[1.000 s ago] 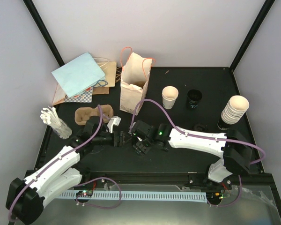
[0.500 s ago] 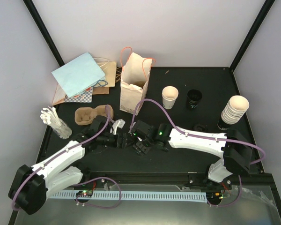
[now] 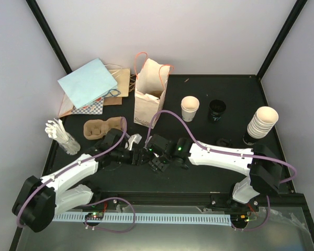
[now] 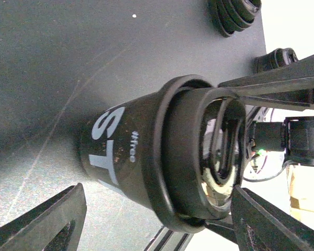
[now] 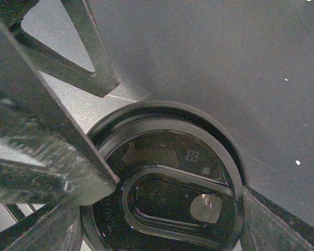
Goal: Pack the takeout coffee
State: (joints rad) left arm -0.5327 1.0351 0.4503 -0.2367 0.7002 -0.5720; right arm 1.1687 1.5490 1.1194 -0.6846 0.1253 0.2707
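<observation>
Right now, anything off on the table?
Nothing spilled or tipped. Two oddities: the cream cup at the back stands open and uncapped, and one black cup is crowded, with the right gripper clamped on its lid and the open left gripper facing it at close range.

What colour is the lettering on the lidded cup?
White, on the black cup; shows best in the left wrist view.

so the black paper cup with white lettering (image 4: 120, 151) has its round black plastic lid (image 5: 167, 193) on, standing upright just in front of the printed cream paper bag (image 3: 149, 99); an open-topped cream-white paper cup (image 3: 190, 108) stands upright right of that bag
</observation>
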